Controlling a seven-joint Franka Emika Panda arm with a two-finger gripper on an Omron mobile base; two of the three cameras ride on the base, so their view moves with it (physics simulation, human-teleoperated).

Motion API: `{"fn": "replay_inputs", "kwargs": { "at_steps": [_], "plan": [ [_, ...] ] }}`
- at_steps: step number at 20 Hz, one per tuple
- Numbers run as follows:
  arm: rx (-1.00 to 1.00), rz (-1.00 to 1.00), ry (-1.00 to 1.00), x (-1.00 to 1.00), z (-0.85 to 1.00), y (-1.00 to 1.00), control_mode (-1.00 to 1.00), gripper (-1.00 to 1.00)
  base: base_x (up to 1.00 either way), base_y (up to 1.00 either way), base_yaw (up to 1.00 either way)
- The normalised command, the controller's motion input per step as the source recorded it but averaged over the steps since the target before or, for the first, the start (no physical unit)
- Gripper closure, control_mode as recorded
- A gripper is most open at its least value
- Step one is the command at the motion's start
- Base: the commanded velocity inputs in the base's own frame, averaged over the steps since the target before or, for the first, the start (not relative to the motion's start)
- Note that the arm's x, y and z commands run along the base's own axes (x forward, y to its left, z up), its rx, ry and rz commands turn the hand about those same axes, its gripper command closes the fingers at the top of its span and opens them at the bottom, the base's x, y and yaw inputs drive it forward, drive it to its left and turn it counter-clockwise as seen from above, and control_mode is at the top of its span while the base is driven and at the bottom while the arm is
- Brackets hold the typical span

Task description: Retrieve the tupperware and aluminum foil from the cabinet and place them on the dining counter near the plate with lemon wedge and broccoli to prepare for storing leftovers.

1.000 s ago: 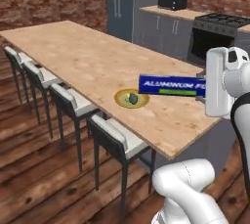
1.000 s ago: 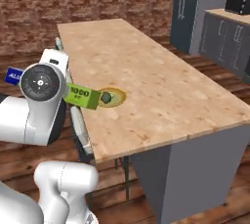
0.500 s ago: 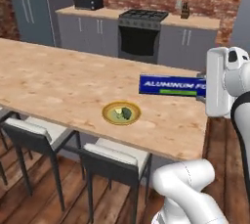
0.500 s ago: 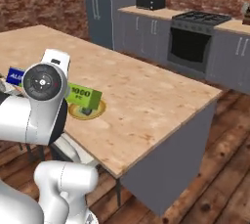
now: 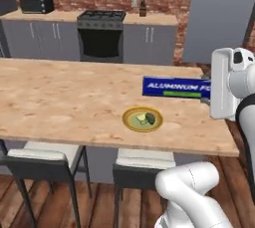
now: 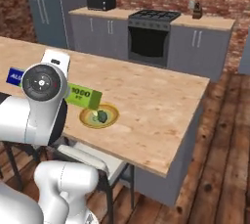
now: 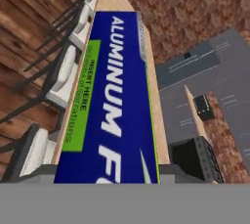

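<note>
**A:** Where is the long narrow blue aluminum foil box (image 5: 177, 87) with the white lettering?

**B:** In the air above the large light wood-grain worktop (image 5: 60, 97), lying level. In the left base view one end runs into the white hand at the right; the other end points left, above and just right of the small round yellow plate (image 5: 143, 120). In the right base view its lime-green end (image 6: 84, 96) sticks out to the right of the arm's round white joint, above the plate (image 6: 99, 116), and a bit of blue shows on the joint's left side.

**A:** And the pincer (image 7: 107, 176)?

**B:** Clenched on the foil box. In the hand view the box (image 7: 112, 96) rises from between the two dark finger tips at the bottom and runs away along the worktop's edge, the green stripe down its left side.

**A:** What lies on the plate?

**B:** A small dark green knobbly piece of broccoli (image 6: 102, 116) and, touching it, a small pale yellow-green lemon wedge (image 5: 141, 118). The plate sits near the worktop's front edge.

**A:** Anything else around?

**B:** White-seated chairs (image 5: 47, 155) are tucked under the near edge. Behind the worktop stand grey base cabinets with a black oven and stovetop (image 5: 101, 35) and a black microwave (image 6: 101, 1) against the brick wall.
</note>
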Motion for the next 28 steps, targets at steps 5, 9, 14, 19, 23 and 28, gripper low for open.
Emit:
{"fn": "replay_inputs", "kwargs": {
  "at_steps": [5,9,14,19,23,28],
  "plan": [
    [0.0,0.0,0.0,0.0,0.0,0.0,1.0,1.0,0.34,1.0,-0.55],
    [0.0,0.0,0.0,0.0,0.0,0.0,1.0,1.0,0.65,0.82,-0.56],
    [-0.01,-0.21,-0.01,0.23,-0.2,0.0,-1.0,1.0,0.37,0.18,-0.35],
    [0.0,-0.4,0.0,0.51,-0.49,-0.44,-1.0,1.0,0.0,0.0,0.0],
    [0.1,-0.21,0.0,0.56,-0.47,-0.85,-1.0,1.0,0.0,0.0,0.0],
    [0.16,-0.07,0.0,0.61,-0.46,-0.85,-1.0,1.0,0.0,0.0,0.0]
  ]
}}
